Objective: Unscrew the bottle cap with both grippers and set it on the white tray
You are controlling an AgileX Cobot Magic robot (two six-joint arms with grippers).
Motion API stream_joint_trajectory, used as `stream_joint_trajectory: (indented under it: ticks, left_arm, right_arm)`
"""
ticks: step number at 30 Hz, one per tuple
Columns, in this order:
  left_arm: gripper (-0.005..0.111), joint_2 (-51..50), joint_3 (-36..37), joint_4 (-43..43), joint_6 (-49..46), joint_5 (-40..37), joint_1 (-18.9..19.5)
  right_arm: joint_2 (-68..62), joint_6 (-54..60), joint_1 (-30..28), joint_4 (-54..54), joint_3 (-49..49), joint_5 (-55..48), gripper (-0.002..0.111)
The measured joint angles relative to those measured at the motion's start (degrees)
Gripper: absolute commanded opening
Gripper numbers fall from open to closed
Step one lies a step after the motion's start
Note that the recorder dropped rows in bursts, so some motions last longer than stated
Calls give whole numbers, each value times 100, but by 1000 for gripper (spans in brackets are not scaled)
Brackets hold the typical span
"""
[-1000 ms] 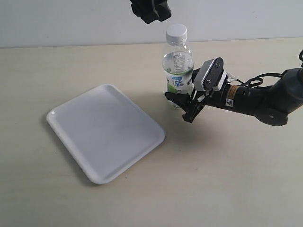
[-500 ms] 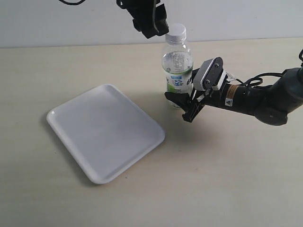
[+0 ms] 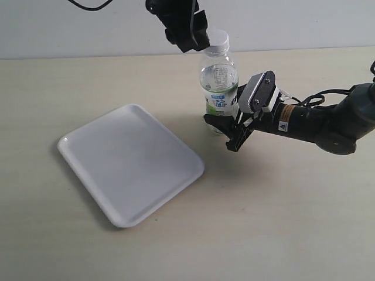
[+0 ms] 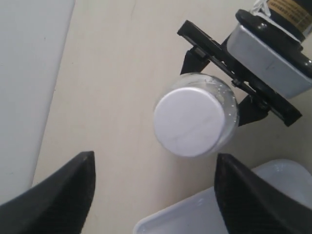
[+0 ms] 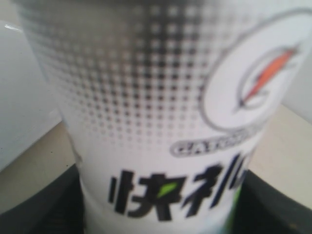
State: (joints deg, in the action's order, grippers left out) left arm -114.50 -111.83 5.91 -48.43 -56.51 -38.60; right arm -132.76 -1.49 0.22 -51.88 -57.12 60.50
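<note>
Beige table (image 3: 281,205), right gripper (image 3: 221,132) clamping upright bottle (image 3: 220,82), left gripper (image 4: 153,158) jaws apart over bottle cap (image 3: 218,38), white tray (image 3: 129,164) at eight o'clock.

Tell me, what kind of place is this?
Probably a robotics lab test bench: a beige table against a plain wall, black robot arms, and a bottle and white tray set out as props.

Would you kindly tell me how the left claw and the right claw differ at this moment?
The left claw hangs open up by the bottle cap, holding nothing; the right claw is closed on the bottle low down. The left points downward, the right lies nearly level. Both are black.
</note>
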Motion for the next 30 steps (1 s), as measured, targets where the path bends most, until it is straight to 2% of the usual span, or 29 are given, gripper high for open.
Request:
stream_joint_trajectory:
  ticks: [7,30]
  left_arm:
    - [67,10,0,12,-69,-373,-104]
    - [67,244,0,40,-290,-403,-104]
  right_arm:
    - [0,4,0,-10,0,20,0]
    - [-10,40,0,-55,0,56,0]
